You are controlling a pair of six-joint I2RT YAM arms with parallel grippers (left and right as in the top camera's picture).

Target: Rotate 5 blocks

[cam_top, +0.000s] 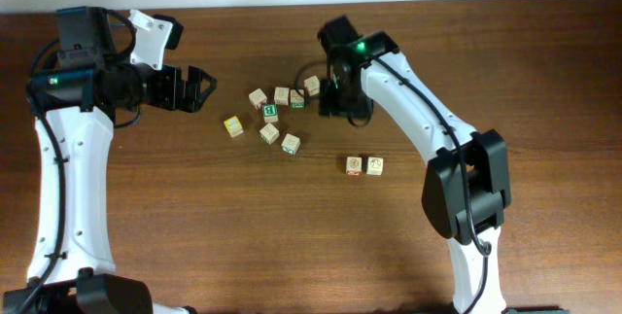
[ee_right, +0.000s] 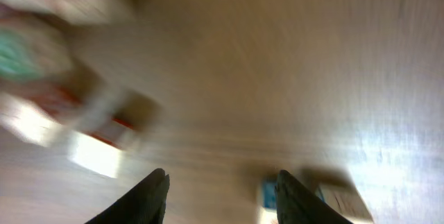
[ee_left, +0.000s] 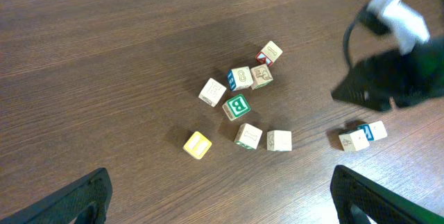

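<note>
A loose cluster of blocks (cam_top: pixel 282 95) lies at the table's middle, pale wooden cubes with printed faces. The block (cam_top: pixel 312 86) at its right end stands just left of my right gripper (cam_top: pixel 340 108). In the left wrist view that block (ee_left: pixel 269 52) shows a red side. The blurred right wrist view shows my right gripper (ee_right: pixel 222 200) open over bare wood, nothing between its fingers, with blocks (ee_right: pixel 97 141) off to its left. My left gripper (cam_top: pixel 202 90) hangs wide open left of the cluster; in its own view it (ee_left: pixel 222 207) holds nothing.
A yellow-faced cube (cam_top: pixel 233 125) and a dark green cube with a white B (cam_top: pixel 270 112) sit among the cluster. Two more cubes (cam_top: pixel 364 165) lie side by side to the lower right, near the right arm. The table's far edge runs along the top.
</note>
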